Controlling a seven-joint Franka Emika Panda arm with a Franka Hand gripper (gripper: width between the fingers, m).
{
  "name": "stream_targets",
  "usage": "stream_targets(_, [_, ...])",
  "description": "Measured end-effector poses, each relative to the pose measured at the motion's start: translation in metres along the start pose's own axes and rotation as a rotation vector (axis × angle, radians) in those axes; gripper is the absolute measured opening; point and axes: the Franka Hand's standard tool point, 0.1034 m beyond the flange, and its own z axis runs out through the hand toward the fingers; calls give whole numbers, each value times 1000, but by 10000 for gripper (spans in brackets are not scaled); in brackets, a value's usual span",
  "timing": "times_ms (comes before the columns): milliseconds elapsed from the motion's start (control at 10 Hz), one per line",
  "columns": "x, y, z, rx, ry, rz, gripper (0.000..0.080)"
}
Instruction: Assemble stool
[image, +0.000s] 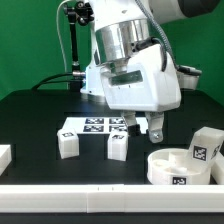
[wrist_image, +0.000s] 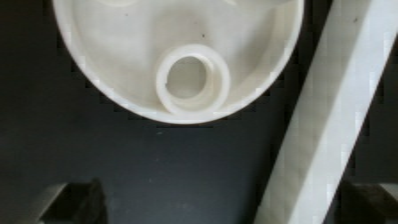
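Thick round white plastic seat (image: 178, 166) at 4 o'clock in exterior view, socket face up, one leg fitted. Two stubby white tagged leg blocks (image: 118, 146) lie loose. Gripper (image: 146, 131) hovers at seat's 11 o'clock, fingers apart, apparently empty. Two joins outstanding.

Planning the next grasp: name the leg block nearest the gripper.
The middle leg block, just beside the open gripper. The leg block at the exterior view's left and the fitted leg block at its right lie farther off.
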Motion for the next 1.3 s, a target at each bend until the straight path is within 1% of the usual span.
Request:
stream_targets(100, [1, 1, 1, -38, 4, -155, 649])
stream_targets(200, [-1, 2, 2, -73, -2, -243, 649])
stream_targets(300, [-2, 2, 4, -112, 8, -419, 649])
stream_targets(900, [1, 4, 4, -119, -8, -809, 649])
stream_targets(1000, [1, 10, 6, -126, -13, -787, 649])
stream_targets(1200, [3, 32, 11, -155, -26, -737, 649])
stream_targets(1300, [6, 47, 12, -171, -33, -713, 649])
